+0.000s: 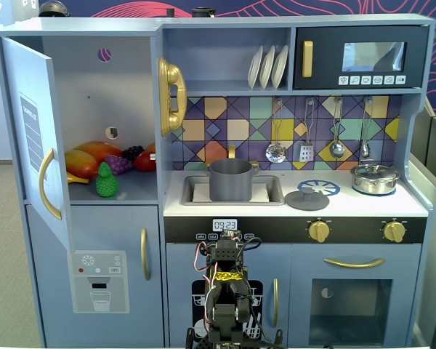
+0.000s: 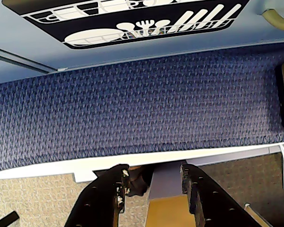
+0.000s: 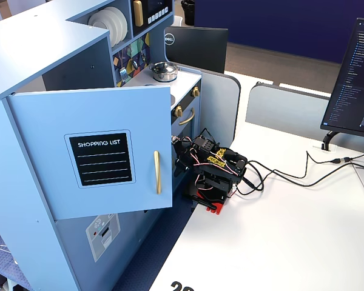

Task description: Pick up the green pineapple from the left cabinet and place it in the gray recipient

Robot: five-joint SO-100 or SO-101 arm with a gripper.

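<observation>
Nearest to us in the wrist view, the end effector [image 2: 154,187] points down at the blue carpet [image 2: 142,109] beside the white table [image 2: 47,166] edge, its two black fingers [image 2: 114,189] standing a moderate way apart with nothing between them and touching nothing. In both fixed views the arm [image 1: 227,291] sits folded low in front of the toy kitchen's dishwasher panel [image 2: 132,19], so we judge the task not yet begun. From here we see several ways it could go wrong. The arm must rise from well below the shelf, and the open cabinet door [image 1: 36,138] swung out at the left of a fixed view could be struck or pushed on the way in. Further back, the green pineapple [image 1: 106,182] stands upright at the front of the left cabinet [image 1: 94,109] shelf, just beside the purple grape bunch [image 1: 118,163] and near a yellow fruit [image 1: 78,164]; we think a loose approach could nudge it over, knock it off the shelf's front edge, or close on the grapes instead. Its bumpy tapered body may slip from a shallow pinch. Farthest along, the gray recipient [image 1: 230,180] sits in the sink [image 1: 272,190] under the gold faucet [image 1: 232,150], which could catch the arm during the drop.
</observation>
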